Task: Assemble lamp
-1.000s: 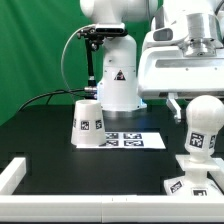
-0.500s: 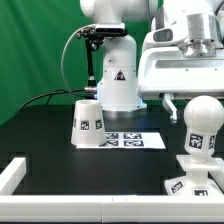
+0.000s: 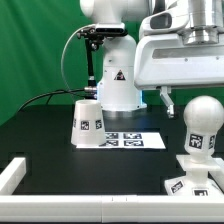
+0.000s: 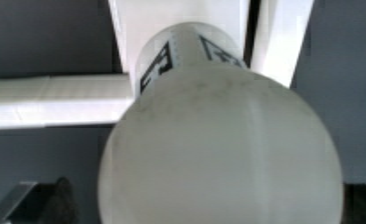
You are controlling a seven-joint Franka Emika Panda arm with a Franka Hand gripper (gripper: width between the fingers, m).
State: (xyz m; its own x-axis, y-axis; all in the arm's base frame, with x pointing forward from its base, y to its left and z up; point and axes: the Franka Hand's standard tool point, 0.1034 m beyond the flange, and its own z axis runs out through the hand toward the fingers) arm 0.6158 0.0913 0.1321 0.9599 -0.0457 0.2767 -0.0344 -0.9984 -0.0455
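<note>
Directly under the spread-apart end effector, the rounded bulb on the base.

Bright, even light, soft shadows; bulb blurred close up in wrist view

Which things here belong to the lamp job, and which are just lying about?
Job: shade, bulb, base.
Not the job: marker board, pedestal, cable, white rail at the table edge.
</note>
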